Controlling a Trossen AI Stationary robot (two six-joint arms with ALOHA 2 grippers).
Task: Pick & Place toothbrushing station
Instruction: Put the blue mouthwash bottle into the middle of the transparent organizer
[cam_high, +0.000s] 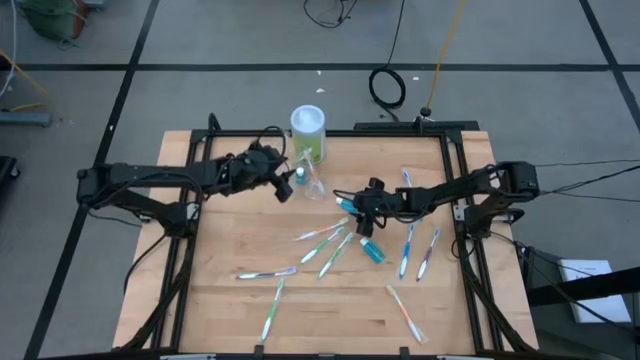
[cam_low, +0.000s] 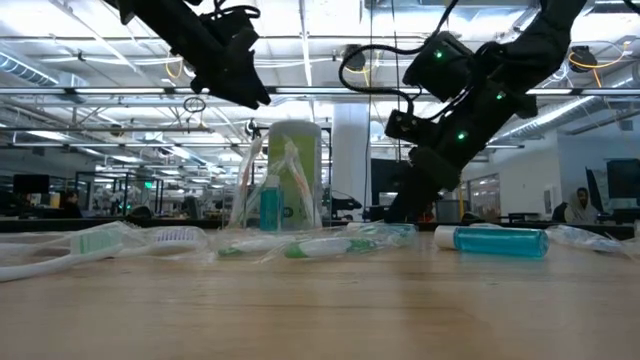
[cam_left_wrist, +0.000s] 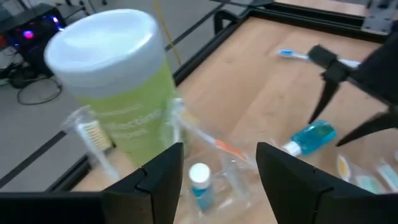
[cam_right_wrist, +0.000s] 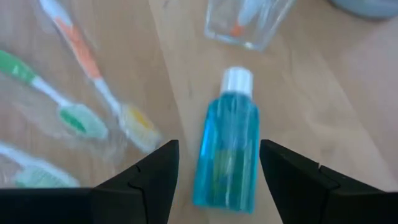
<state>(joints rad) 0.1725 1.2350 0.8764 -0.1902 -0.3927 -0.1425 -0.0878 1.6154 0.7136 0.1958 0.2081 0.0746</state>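
My left gripper (cam_high: 287, 186) hovers w/ fingers apart just above the toothbrushing station (cam_high: 313, 186), the clear cup beside the green canister (cam_high: 307, 133) at the table's (cam_high: 230, 310) far edge. Cup stands upright, directly ahead & below; left arm's nearer. Right gripper (cam_right_wrist: 214, 163), fingers apart too, hangs over a blue bottle (cam_right_wrist: 226, 148). Cup's walls & contents are hard to make out.

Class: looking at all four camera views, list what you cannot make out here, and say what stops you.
- Clear holder, high view: its contents are too small to tell.
- Green canister, left wrist view: label print blurred.
- Left hand, low view: fingers merge into a dark silhouette.
- Blue bottle, right wrist view: label blurred.
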